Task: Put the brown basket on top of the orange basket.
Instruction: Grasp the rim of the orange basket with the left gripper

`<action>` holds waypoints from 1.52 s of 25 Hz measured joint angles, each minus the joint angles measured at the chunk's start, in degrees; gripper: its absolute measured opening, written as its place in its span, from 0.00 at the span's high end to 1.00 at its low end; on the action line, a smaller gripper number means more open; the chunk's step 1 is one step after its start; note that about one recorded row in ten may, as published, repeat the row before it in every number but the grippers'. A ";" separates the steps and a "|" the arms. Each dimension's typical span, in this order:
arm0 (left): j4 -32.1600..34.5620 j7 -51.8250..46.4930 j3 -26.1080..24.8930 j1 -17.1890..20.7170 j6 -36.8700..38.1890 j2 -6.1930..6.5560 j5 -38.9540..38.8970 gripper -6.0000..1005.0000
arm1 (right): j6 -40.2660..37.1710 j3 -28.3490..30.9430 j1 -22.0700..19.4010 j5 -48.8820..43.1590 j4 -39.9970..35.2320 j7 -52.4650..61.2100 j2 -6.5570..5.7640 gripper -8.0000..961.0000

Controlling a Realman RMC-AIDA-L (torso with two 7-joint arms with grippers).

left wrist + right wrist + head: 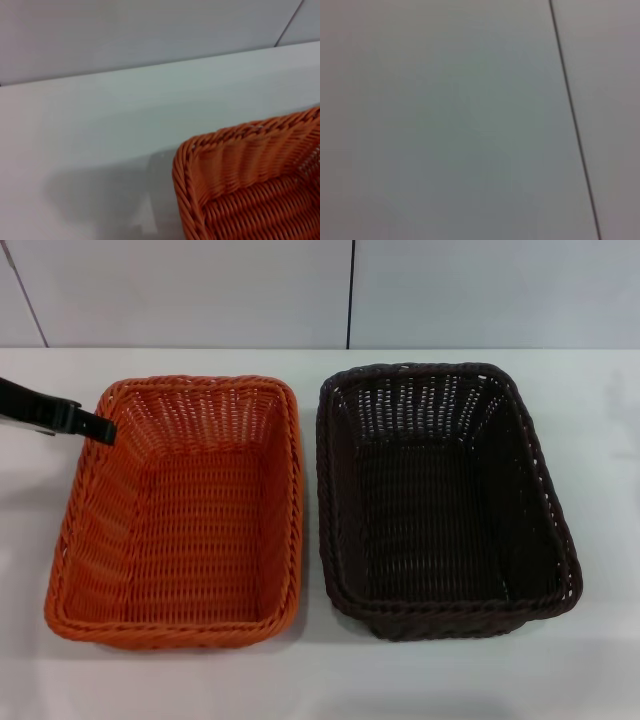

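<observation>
- Brown basket [445, 505]: rectangular, woven in very dark brown, almost black. Braided rim, sloping sides of open weave, closer weave on the floor. It stands upright on the white table [320, 675], on the robot's right half of the head view. Nothing lies in it. It is not stacked on anything.
- Orange basket [185, 515]: rectangular, bright orange, the same woven make with a braided rim and sloping sides, of like size. It stands upright on the table just beside the brown basket, on the robot's left. A narrow strip of table shows between the two rims; they run roughly parallel and do not appear to touch. Nothing lies in it. In the left wrist view one rounded corner [187, 155] of its rim and part of its inner wall show close up, with a soft shadow on the table next to it.
- Left gripper [100, 430]: a black claw entering from the left edge of the head view, its tip at the far left corner of the orange basket's rim. Whether it touches the rim, how far it is open, and whether it has hold of anything cannot be told from the pictures.
- Right gripper: not seen in any view. The right wrist view shows only a pale flat surface crossed by one thin dark line [572, 120].
- Wall [200, 290]: pale panels behind the table, with a dark vertical seam [350, 290] above the gap between the baskets.
</observation>
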 joint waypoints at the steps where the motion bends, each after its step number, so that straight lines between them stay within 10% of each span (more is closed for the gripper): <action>1: 0.00 0.00 0.00 0.00 0.00 0.00 0.00 0.26 | 0.00 -0.16 0.03 -0.13 0.00 0.02 0.00 0.44; 12: -0.07 0.10 -0.16 2.99 -0.27 -3.61 2.65 0.27 | -0.12 -1.43 0.09 -0.51 0.22 0.10 0.00 0.44; 38: -5.32 0.98 0.38 4.38 -2.21 -3.92 2.29 0.29 | -0.20 -1.86 0.24 -0.55 1.75 0.09 0.18 0.43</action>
